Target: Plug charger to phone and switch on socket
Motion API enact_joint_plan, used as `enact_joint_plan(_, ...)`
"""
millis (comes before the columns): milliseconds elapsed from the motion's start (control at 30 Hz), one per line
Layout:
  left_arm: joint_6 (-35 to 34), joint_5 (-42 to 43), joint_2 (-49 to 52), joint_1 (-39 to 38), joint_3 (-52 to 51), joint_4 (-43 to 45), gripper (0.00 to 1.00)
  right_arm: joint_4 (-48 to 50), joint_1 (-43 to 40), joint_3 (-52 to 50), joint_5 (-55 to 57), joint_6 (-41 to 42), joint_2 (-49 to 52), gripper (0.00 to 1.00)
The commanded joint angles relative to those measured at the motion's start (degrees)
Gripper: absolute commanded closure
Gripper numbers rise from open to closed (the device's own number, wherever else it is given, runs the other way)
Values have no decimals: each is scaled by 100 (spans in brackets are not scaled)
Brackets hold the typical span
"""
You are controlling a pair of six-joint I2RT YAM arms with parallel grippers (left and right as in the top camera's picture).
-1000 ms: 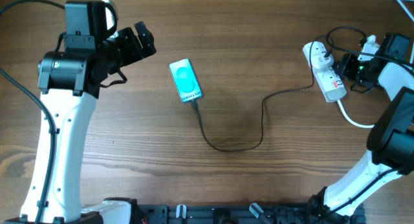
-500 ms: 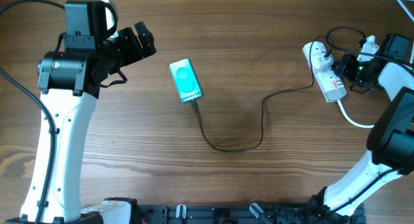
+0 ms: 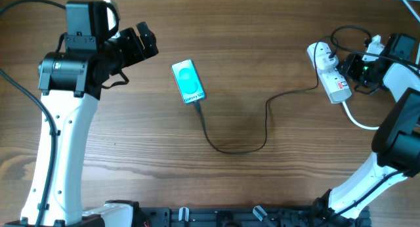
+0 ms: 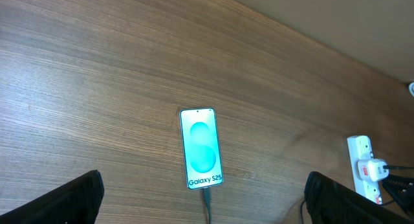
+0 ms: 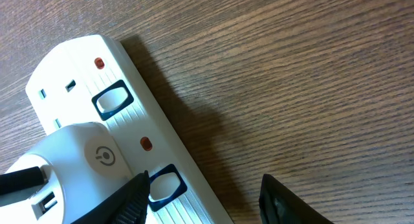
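The phone (image 3: 188,81) lies flat at centre left, light blue face up with a teal oval. The thin black charger cable (image 3: 236,149) is plugged into its lower end and loops right to the white socket strip (image 3: 331,73). In the left wrist view the phone (image 4: 201,148) lies below my open, empty left gripper (image 4: 204,185), which hovers up left of it in the overhead view (image 3: 146,40). My right gripper (image 5: 207,195) is open at the strip (image 5: 129,114). Its left finger touches the lower rocker switch (image 5: 165,183), beside a white plug adapter (image 5: 71,159).
A second rocker switch (image 5: 111,99) and two small red indicators sit further along the strip. The strip's thick white cord (image 3: 357,119) curves down toward my right arm. More black and white wires lie at the far right edge (image 3: 351,33).
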Motion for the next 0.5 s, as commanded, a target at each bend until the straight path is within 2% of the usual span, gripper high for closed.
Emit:
enact_joint_plan(0, 31, -35, -52, 22, 2, -2, 0, -4, 42, -28, 57, 35, 74, 44)
enact_joint_plan(200, 31, -35, -52, 22, 0, 0, 0, 15, 42, -28, 367, 343, 74, 44)
enact_joint_plan(467, 31, -35, -52, 22, 2, 0, 0, -63, 42, -28, 28, 28, 74, 45)
